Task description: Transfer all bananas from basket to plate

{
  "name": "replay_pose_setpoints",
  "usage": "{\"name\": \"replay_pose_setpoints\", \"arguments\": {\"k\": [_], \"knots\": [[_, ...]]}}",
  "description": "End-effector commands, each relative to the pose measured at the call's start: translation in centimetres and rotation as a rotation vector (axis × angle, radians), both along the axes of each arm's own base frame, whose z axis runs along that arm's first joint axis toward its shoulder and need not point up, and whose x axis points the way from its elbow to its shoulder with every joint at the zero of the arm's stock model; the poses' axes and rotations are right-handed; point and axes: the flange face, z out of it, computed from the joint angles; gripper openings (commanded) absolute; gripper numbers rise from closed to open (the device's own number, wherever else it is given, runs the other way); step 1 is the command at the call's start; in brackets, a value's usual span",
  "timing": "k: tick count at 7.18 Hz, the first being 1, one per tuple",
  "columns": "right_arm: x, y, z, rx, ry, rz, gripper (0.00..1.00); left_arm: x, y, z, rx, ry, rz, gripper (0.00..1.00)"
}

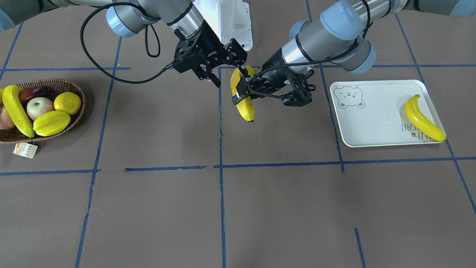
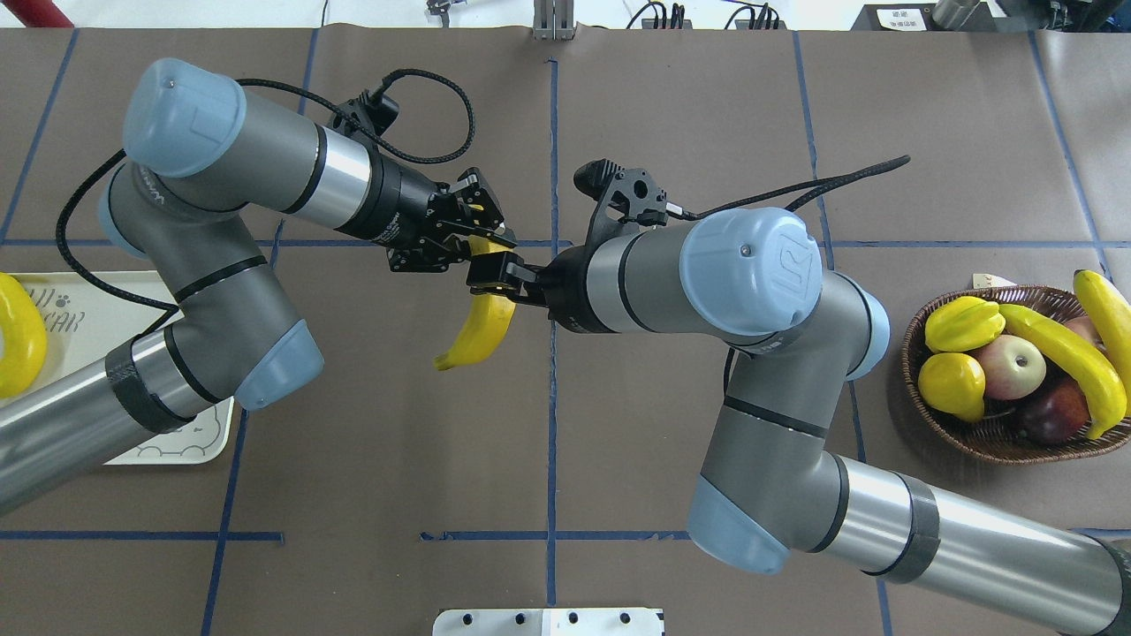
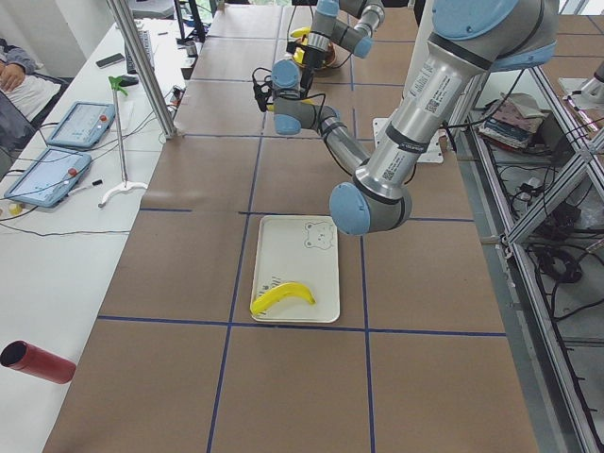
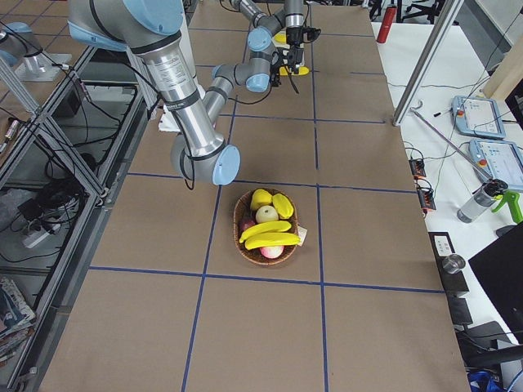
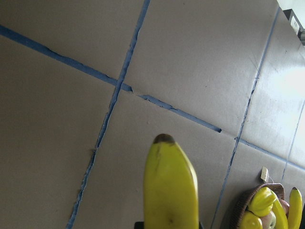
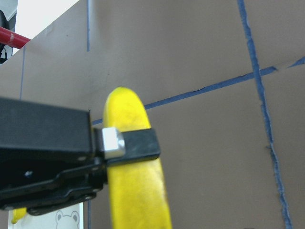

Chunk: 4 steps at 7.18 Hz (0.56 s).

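A banana (image 1: pixel 243 108) is held in the air over the middle of the table (image 1: pixel 223 208), between the basket (image 1: pixel 80 111) and the plate (image 1: pixel 372 126) and well apart from both. It is clasped across its middle by the left gripper (image 1: pixel 241 91), whose jaws are closed on it. Its long axis is seen to run steeply downward, with the dark tip lowest and the upper end rising above the jaws. The right gripper (image 1: pixel 227 70) is set just beside that upper end with its fingers spread wider than the fruit. It is therefore judged to be released, though contact at one fingertip cannot be ruled out. The plate lies on the left arm's side, and that arm is much the nearer to it, so the carry to the plate is judged to fall to the left arm once the right gripper is drawn clear. A second banana (image 1: pixel 424 119) is laid at the plate's outer end, by the lettering. In the basket a third banana (image 2: pixel 1067 358) is seen across the other fruit and a fourth banana (image 2: pixel 1109 309) at the rim, so the task is judged about half done.
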Motion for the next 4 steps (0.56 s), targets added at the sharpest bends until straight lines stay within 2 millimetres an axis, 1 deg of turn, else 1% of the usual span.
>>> {"name": "replay_pose_setpoints", "arguments": {"k": [1,2,3,4], "knots": [[3.5,-3.0,0.6,-0.077,0.061,-0.04,1.0,-2.9,-1.9,4.4,-0.063,-0.056,-0.059,0.0],[5.6,-3.2,0.2,-0.104,0.097,-0.042,1.0,-5.5,-3.4,7.5,-0.101,-0.092,-0.106,0.0],[6.5,-3.1,0.2,-0.136,0.151,-0.039,1.0,-9.0,-5.4,10.7,-0.163,-0.15,-0.166,0.0],[7.0,-3.9,1.3,-0.143,0.224,-0.038,1.0,-12.4,-6.8,14.1,-0.236,-0.219,-0.22,0.0]]}}
